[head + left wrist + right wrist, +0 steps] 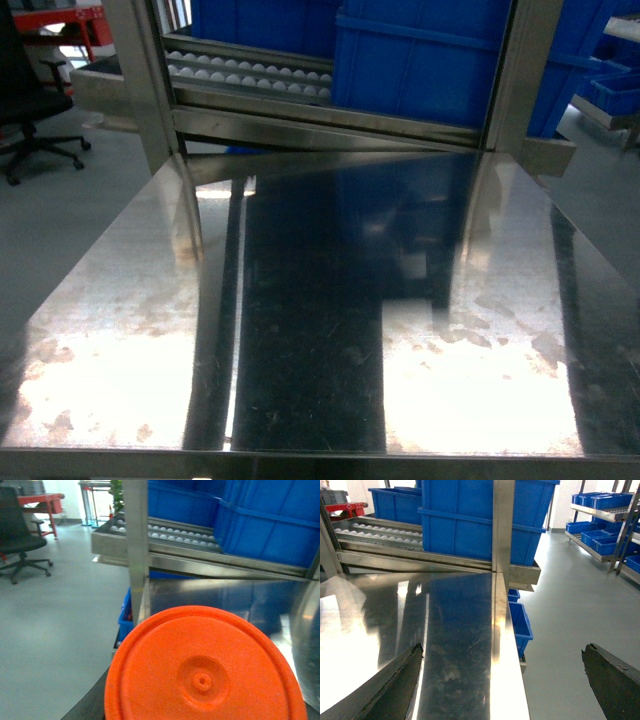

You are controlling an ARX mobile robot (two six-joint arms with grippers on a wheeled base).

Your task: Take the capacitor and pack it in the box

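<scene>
Bare steel table (320, 330) below blue bins (420, 50); we see the capacitor but no box. Right gripper (502, 680) jaws wide, parked. Left gripper most likely holds orange capacitor (205, 670); jaws unclear.

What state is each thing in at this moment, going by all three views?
Stainless steel table: bare where the head view shows it, stained, reflecting lights.
Large blue plastic bin: upright on the roller rack behind the table.
Orange round capacitor: fills the left wrist view; most likely held.
Right gripper: open, empty.
Black office chair: unoccupied.
</scene>
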